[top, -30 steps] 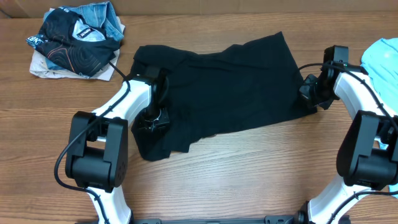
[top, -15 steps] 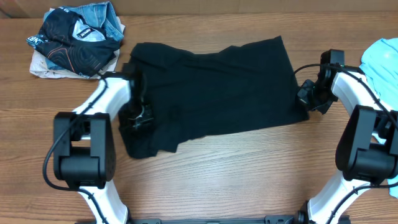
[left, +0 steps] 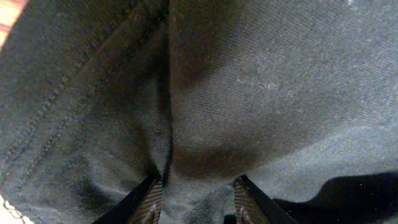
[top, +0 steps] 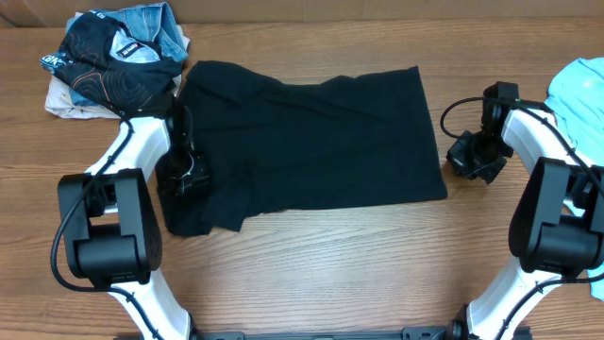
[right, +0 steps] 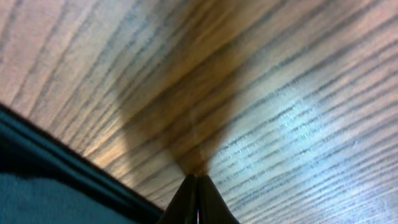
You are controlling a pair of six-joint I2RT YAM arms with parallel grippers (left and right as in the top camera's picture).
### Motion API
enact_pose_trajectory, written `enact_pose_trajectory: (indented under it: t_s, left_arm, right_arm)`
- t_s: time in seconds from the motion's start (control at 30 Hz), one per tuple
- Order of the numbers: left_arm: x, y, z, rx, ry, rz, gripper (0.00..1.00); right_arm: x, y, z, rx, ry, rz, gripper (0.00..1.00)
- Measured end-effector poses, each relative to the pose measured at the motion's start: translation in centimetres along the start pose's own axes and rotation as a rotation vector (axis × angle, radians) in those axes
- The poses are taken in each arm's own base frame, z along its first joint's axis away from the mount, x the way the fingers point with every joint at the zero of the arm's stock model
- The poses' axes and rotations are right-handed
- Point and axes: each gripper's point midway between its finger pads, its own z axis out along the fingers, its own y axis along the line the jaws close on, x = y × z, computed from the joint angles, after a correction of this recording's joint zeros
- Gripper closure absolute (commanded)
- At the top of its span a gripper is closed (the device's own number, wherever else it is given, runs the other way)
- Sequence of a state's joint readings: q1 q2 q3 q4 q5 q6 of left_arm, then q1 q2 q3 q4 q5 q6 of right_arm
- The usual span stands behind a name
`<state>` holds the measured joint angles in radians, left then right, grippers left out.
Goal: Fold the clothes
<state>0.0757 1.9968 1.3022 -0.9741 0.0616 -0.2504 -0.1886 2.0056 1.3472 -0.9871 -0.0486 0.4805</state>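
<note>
A large black shirt [top: 321, 132] lies spread flat across the middle of the table. My left gripper [top: 181, 179] rests on its left part. In the left wrist view its jaws [left: 196, 183] stand apart, with a loose ridge of the black shirt [left: 249, 74] lying between the fingers. My right gripper [top: 469, 156] is just off the shirt's right edge, over bare wood. In the right wrist view its fingertips [right: 196, 177] are pressed together on nothing, with the shirt's dark edge [right: 37, 180] at the lower left. A light blue T-shirt [top: 580, 85] lies at the right edge.
A heap of other garments [top: 118, 61], dark and denim-coloured, sits at the back left corner. The wooden table [top: 359, 274] shows in front of the shirt. Both white arms stand at the near corners.
The black shirt has slid left and lies flatter. My left gripper moved left with it and its jaws have spread. The shirt's right edge now lies apart from my right gripper.
</note>
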Motion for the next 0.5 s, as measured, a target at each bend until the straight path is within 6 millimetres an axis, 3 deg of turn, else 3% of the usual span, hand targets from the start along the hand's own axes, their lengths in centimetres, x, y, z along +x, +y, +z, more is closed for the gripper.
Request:
enact_pose_trajectory:
  t_s: [0.1,0.23,0.37,0.5]
  left_arm:
    - [-0.6,0.5,-0.1,-0.02,-0.009,-0.003,0.65]
    - [-1.4,1.1,-0.3,-0.046,-0.019,0.003,0.74]
    - [-2.1,1.2,-0.5,-0.057,-0.036,0.002,0.73]
    - [-2.4,1.3,-0.6,-0.061,-0.044,0.002,0.7]
  right_arm:
    - [0.1,0.3,-0.4,-0.014,-0.006,-0.016,0.96]
    - [0.6,2.3,-3.1,-0.081,-0.058,-0.122,0.96]
    - [2.8,5.0,-5.7,-0.135,-0.091,-0.264,0.96]
    - [4.5,6.7,-5.4,-0.136,-0.074,-0.343,0.96]
